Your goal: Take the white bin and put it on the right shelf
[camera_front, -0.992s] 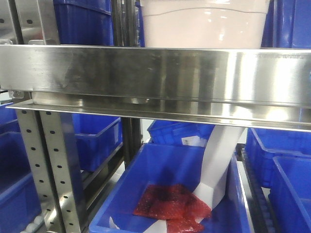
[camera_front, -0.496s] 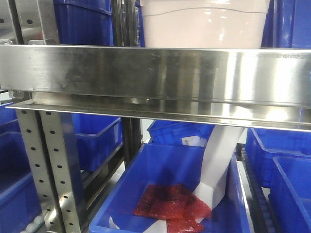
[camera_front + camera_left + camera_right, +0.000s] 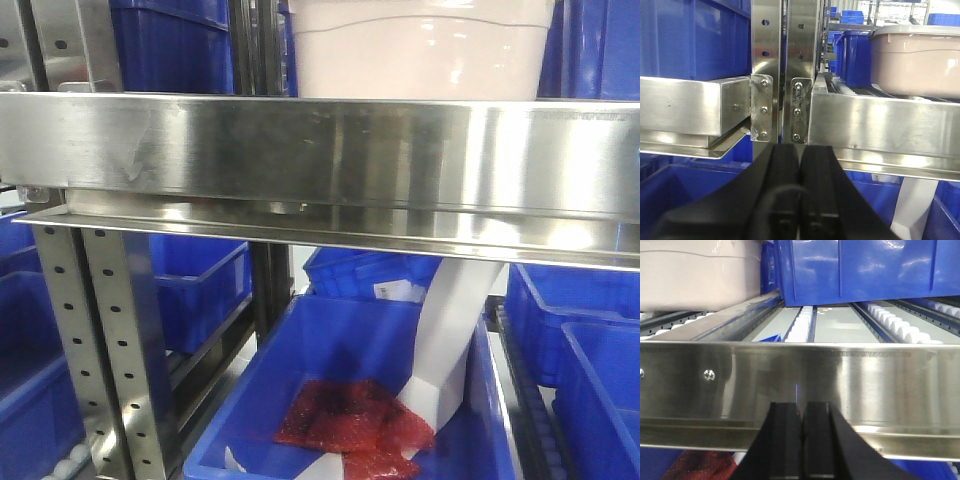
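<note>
Steel shelf (image 3: 320,150) carries the white bin (image 3: 425,50); left gripper (image 3: 800,165) and right gripper (image 3: 802,425), fingers pressed together, hang below its rail, touching nothing.

The white bin (image 3: 425,50) sits on the right shelf (image 3: 330,150), behind the shelf's front rail and toward its right half. In the left wrist view the bin (image 3: 917,60) rests on the shelf's rollers, right of the paired uprights (image 3: 784,65), with a neighbouring shelf rail (image 3: 690,107) left of them. In the right wrist view a crate (image 3: 860,270) stands on the same level, just right of the bin (image 3: 700,275) and further back. Below the shelf lies an open crate (image 3: 350,400) holding red packets (image 3: 350,420), with a slanted chute (image 3: 450,340) reaching down into it. More crates (image 3: 200,285) sit to its left and right.
</note>
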